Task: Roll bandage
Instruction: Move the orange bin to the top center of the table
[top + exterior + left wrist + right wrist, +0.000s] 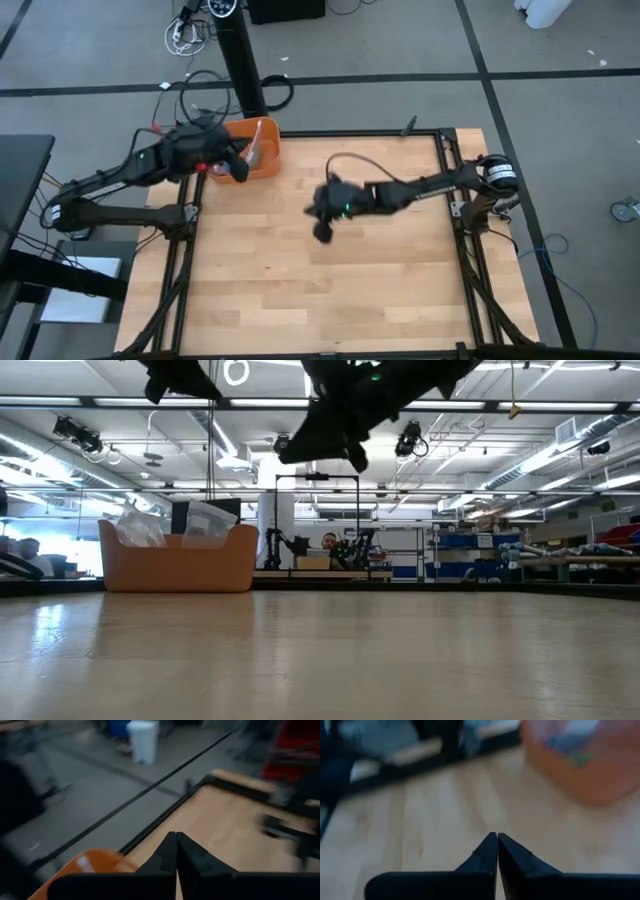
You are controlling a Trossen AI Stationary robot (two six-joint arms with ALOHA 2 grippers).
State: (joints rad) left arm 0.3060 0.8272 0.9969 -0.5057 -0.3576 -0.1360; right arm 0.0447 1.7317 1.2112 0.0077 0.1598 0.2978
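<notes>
The green bandage does not show plainly. In the right wrist view, a blurred greenish patch [581,758] lies among the contents of the orange bin [262,150], which stands at the table's far left. My left gripper [241,174] hangs over the bin's near edge, shut and empty; its fingertips meet in the left wrist view [176,836]. My right gripper [322,232] hangs above the middle of the table, shut and empty; its fingertips meet in the right wrist view [497,836]. Both are raised well clear of the tabletop.
Clear crinkled plastic [140,525] sticks up out of the orange bin [178,558]. A black metal frame [450,200] runs along the table's edges. A black post [240,60] stands behind the bin. People show in the room beyond the table.
</notes>
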